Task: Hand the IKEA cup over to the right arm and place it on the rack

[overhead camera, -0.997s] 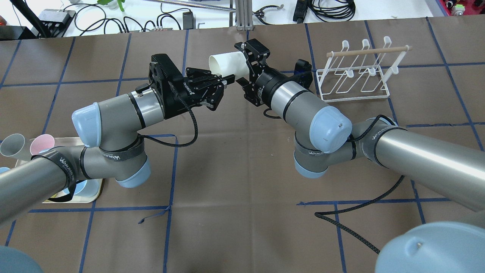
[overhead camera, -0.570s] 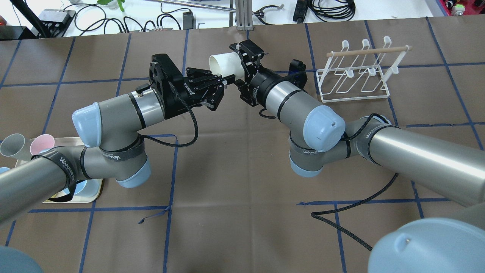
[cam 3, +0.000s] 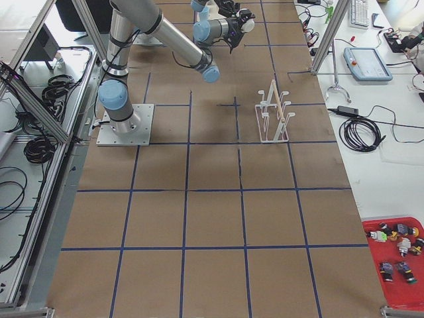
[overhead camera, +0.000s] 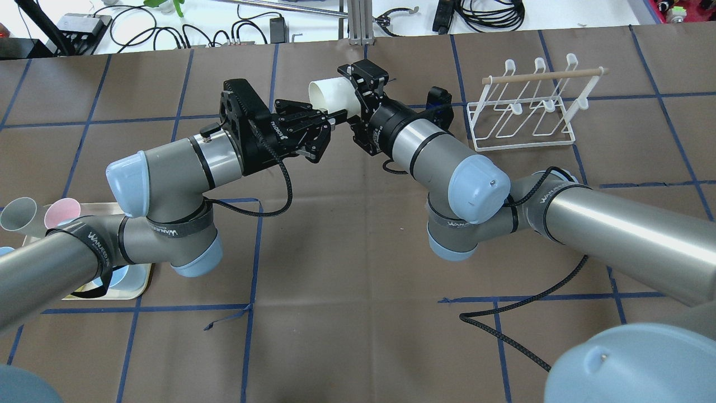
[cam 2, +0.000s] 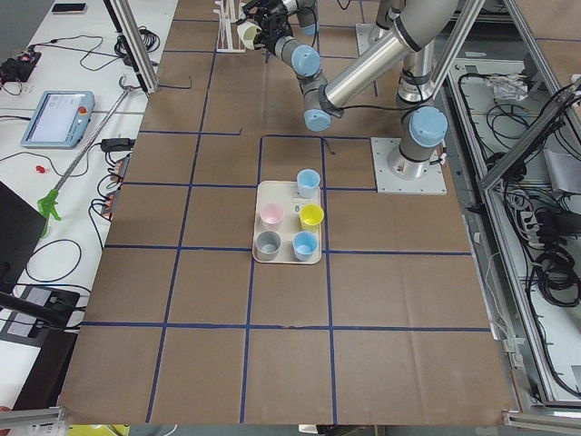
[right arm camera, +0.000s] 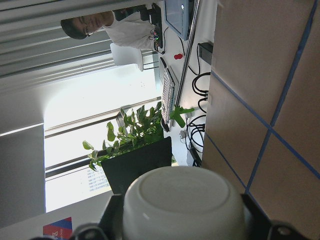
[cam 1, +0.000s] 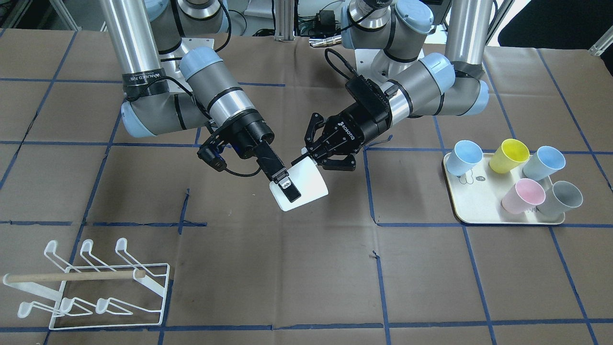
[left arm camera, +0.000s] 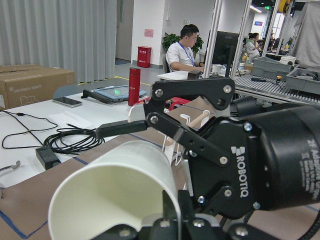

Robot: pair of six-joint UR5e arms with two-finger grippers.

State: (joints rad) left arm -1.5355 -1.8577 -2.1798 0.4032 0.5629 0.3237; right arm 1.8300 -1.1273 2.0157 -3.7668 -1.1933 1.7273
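A white IKEA cup [overhead camera: 334,94] hangs on its side above the table's middle. My left gripper [overhead camera: 330,120] is shut on the cup's rim, one finger inside the mouth [left arm camera: 170,210]. The right arm [overhead camera: 430,151] comes in from the other side. Its gripper [overhead camera: 348,95] is open, and its fingers straddle the cup's body with a small gap. One finger [cam 1: 286,188] lies over the cup [cam 1: 309,184], and the cup's base [right arm camera: 182,200] faces the right wrist camera. The white wire rack [overhead camera: 523,112] with its wooden dowel stands empty at the far right.
A cream tray [cam 1: 471,211] holds several coloured cups on the robot's left side, beside the left arm's elbow [overhead camera: 140,224]. A black cable [overhead camera: 514,336] hangs under the right arm. The brown mat carries blue tape lines.
The right arm has moved left toward the cup, so its open fingers reach further along the cup's body. The left gripper and the cup have stayed put.
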